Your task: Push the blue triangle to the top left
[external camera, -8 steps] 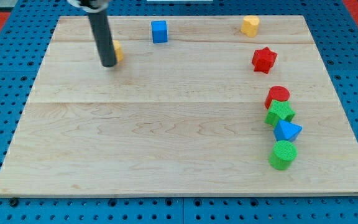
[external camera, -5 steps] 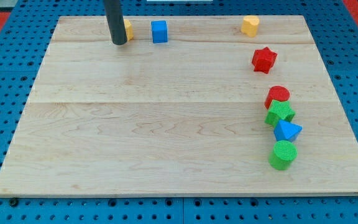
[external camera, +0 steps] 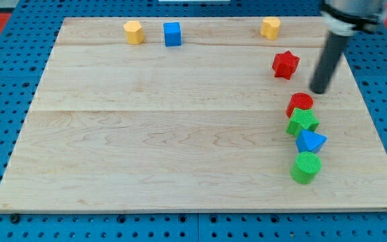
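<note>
**Tip beside the crowded right-hand column**

My tip (external camera: 320,91) sits near the view's right edge of the wooden board (external camera: 180,154), just up and right of the red cylinder (external camera: 300,103) and right of the red star (external camera: 285,64); there are no fingers to report, only the bare rod, holding nothing. The blue triangle (external camera: 310,142) lies low on the view's right, wedged in a column; the green block (external camera: 303,122) touches it above and the green cylinder (external camera: 306,167) sits just below.

The risk, as I judge it, is that crowding; a push from the right could drag a green neighbour along, or glance off a slanted face and spin the triangle aside. The goal corner is well apart; the yellow hexagonal block (external camera: 134,31) and blue cube (external camera: 172,33) stand near it and could be struck on arrival; the other yellow block (external camera: 270,27) looks clear of the path.
</note>
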`<control>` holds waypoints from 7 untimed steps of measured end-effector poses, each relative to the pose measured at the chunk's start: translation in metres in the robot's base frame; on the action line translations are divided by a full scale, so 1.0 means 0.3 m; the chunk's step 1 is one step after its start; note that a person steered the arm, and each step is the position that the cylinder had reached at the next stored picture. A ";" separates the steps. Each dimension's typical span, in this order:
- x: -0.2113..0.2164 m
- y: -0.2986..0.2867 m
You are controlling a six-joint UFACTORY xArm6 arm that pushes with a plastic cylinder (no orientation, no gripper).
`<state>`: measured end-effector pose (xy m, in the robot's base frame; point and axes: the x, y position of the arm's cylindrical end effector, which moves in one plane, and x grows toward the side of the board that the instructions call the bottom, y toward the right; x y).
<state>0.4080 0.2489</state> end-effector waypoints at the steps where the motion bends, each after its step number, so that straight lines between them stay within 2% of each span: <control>1: 0.276 0.090; 2: 0.442 -0.049; 3: 0.377 -0.253; 6: 0.266 -1.069; 7: 0.076 -1.168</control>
<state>0.4308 -0.1015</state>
